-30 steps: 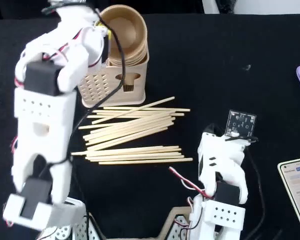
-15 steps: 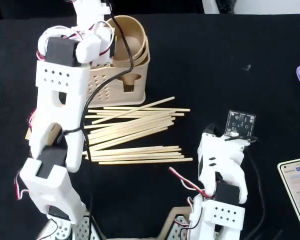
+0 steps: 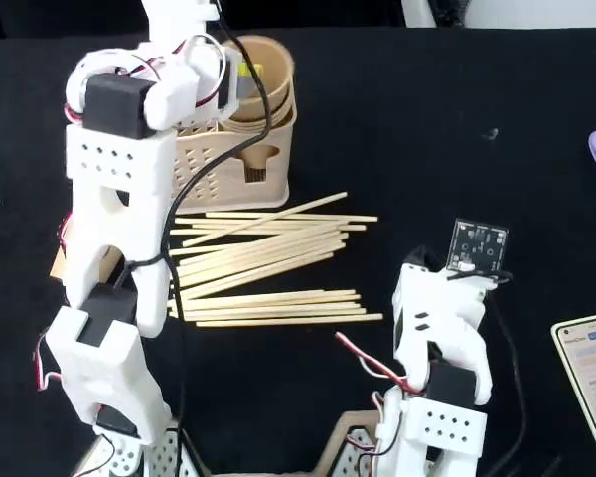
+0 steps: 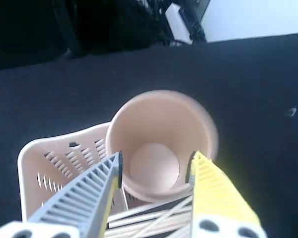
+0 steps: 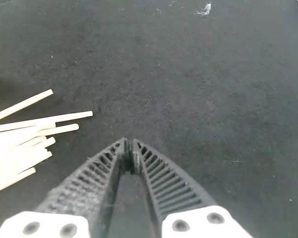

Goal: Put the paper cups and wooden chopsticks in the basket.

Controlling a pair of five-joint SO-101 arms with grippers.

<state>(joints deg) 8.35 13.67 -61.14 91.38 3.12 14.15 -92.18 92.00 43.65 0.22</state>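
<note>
**Left arm extended, jaws spread; right arm folded, jaws closed together.**
In the high view the left arm rose from its base at the near edge and stretched far forward. Its upper links were nearly in line and its wrist was tipped downward at the far end. The left gripper pointed down with its jaws set wide apart, the grey ribbed finger on one side and the yellow finger on the other. The right arm sat folded compactly over its own base, low and close in. The right gripper pointed forward and down, its two black ribbed fingers meeting at the tips.
</note>
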